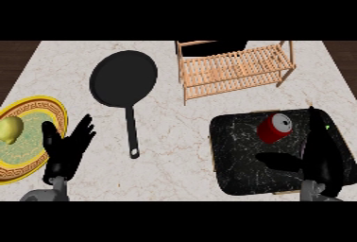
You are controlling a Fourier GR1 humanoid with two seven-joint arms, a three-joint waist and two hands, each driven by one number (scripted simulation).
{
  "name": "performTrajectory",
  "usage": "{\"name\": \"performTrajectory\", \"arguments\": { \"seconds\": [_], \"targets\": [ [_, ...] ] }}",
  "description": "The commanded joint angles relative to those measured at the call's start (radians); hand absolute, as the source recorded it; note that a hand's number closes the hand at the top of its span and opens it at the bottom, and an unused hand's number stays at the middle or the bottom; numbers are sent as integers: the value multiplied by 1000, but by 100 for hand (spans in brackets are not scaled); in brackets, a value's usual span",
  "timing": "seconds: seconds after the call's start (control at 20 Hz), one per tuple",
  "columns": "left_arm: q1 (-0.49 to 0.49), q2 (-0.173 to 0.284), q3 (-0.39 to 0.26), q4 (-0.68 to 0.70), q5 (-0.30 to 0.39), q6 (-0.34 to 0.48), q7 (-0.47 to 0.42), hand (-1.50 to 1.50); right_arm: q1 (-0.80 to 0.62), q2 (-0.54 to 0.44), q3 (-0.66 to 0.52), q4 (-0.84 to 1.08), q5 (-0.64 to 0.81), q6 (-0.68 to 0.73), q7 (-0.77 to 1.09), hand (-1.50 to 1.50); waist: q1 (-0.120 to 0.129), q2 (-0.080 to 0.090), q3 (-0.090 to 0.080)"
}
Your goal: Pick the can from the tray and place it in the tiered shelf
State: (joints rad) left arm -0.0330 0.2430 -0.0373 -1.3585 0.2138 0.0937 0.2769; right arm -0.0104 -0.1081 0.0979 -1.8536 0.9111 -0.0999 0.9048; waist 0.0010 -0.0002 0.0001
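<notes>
Marble counter (174, 142): my right hand (317, 156) hangs wide open beside the can (276, 127); I'd wrap its middle before lifting to the shelf (233, 71).

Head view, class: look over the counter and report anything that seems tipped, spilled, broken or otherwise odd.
Nothing stands out: the red can is upright on the black tray, its silver top facing up. The frying pan, the wooden tiered shelf and the plate look undisturbed. Nothing is spilled or broken.

Bare counter (167, 165) separates tray (237, 175) from shelf (233, 71).
</notes>
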Motion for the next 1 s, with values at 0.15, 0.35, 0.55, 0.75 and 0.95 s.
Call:
{"name": "performTrajectory", "arguments": {
  "seconds": [0.15, 0.35, 0.55, 0.75, 0.95],
  "targets": [
    [-60, -52, 25, 84, -45, -7, -24, 0, -38, 34, -14, 101, 69, -53, -20, -150, -2, 0, 0],
    [9, 3, 48, -52, -19, -39, 51, 0, -32, 2, -91, 286, 13, -190, -218, -150, 2, 0, 0],
    [-14, -52, 61, 68, -50, -64, -53, 0, -103, 27, -79, 255, 32, -144, -163, -150, -1, 0, 0],
    [11, -4, 112, 48, -18, -124, -43, 0, -155, 19, -128, 423, -4, -221, -279, -150, 3, 1, 0],
    [-9, -56, 53, 2, -58, -60, 20, 0, -130, -47, -49, 439, -55, 13, -321, 150, 7, 1, 0]
  ]
}}
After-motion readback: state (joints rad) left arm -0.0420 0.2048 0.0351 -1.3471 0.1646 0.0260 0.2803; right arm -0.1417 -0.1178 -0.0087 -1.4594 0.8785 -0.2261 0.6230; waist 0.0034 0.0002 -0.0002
